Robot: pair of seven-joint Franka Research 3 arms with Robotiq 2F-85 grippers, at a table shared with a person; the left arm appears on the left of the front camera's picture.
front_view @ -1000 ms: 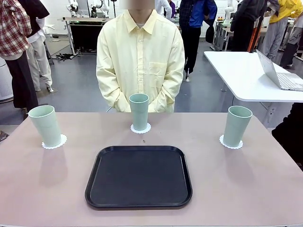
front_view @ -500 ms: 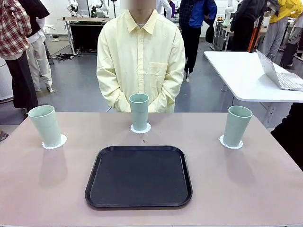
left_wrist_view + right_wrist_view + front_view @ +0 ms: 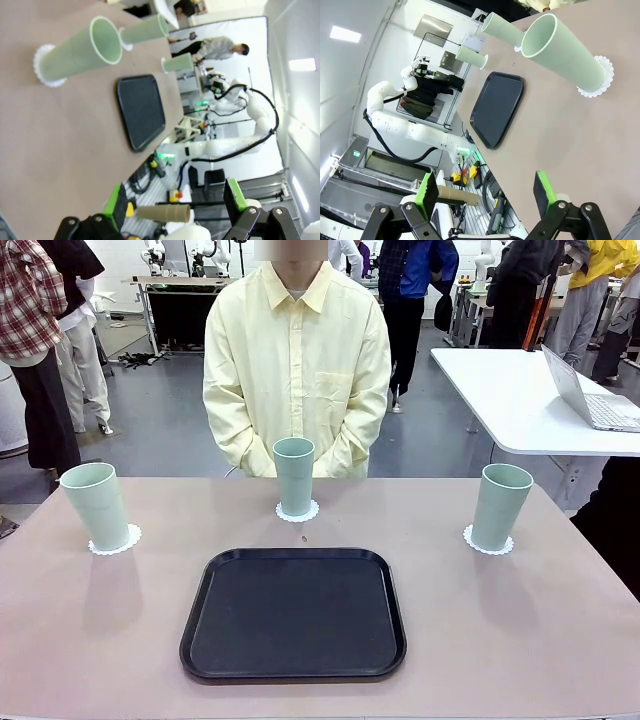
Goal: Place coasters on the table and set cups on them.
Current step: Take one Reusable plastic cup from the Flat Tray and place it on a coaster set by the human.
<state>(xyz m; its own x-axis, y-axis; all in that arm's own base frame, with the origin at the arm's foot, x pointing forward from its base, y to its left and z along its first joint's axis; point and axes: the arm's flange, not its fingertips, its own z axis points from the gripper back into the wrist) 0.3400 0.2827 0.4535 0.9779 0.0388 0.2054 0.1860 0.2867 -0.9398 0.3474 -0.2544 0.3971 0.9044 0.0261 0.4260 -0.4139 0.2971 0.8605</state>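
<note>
We look across a beige-brown bench [image 3: 520, 640] with rounded corners. Nearest us, in the middle, lies a flat black tray [image 3: 293, 614] with a raised rim and rounded corners, nothing on it. Bare bench surface lies on both sides of the tray and between the tray and the near edge.

Beyond the tray stand three pale mint-green cups, each upright on a white lacy coaster. The left cup [image 3: 95, 505] sits on the left coaster [image 3: 128, 540] near the bench's left edge. The right cup [image 3: 500, 505] sits on the right coaster [image 3: 472, 540] near the right edge. The middle cup [image 3: 294, 475] sits on the middle coaster [image 3: 297, 512], farthest back, close to the far edge. The cups stand well apart from one another and from the tray. A tiny dark speck [image 3: 305, 537] lies between the middle coaster and the tray.

At the far edge a person in a pale yellow shirt [image 3: 297, 370] stands behind the middle cup, with arms lowered. To the right stands a white table [image 3: 510, 400] carrying an open laptop [image 3: 590, 395]. Other people stand farther back on a grey floor.

In its wrist view, the left gripper [image 3: 176, 209] hangs off the bench with its jaws spread wide, holding nothing. In its own wrist view, the right gripper [image 3: 487, 194] likewise has jaws wide apart and empty.
</note>
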